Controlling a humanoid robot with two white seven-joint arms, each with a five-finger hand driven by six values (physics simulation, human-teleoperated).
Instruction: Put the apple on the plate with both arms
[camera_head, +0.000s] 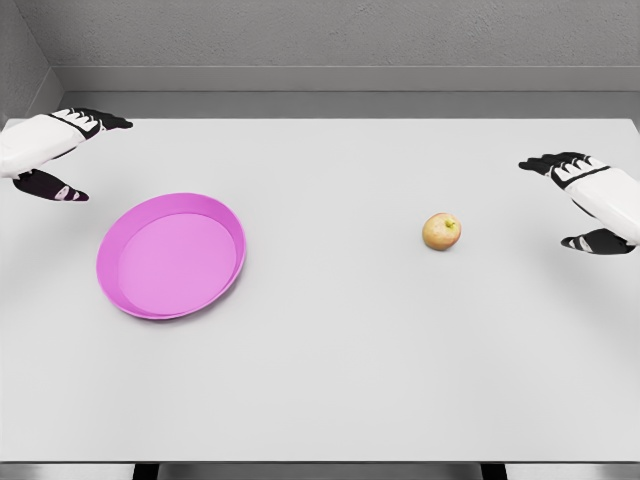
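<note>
A small yellow-red apple (441, 231) sits upright on the white table, right of the middle. A pink plate (171, 256) lies on the left half of the table, with nothing on it. My right hand (578, 204) hovers to the right of the apple, well apart from it, fingers spread and holding nothing. My left hand (78, 155) hangs at the far left, above and behind the plate, fingers also spread and holding nothing.
The white table (330, 380) runs wide from the front edge to a grey back wall (330, 40). A grey side wall shows at the upper left corner.
</note>
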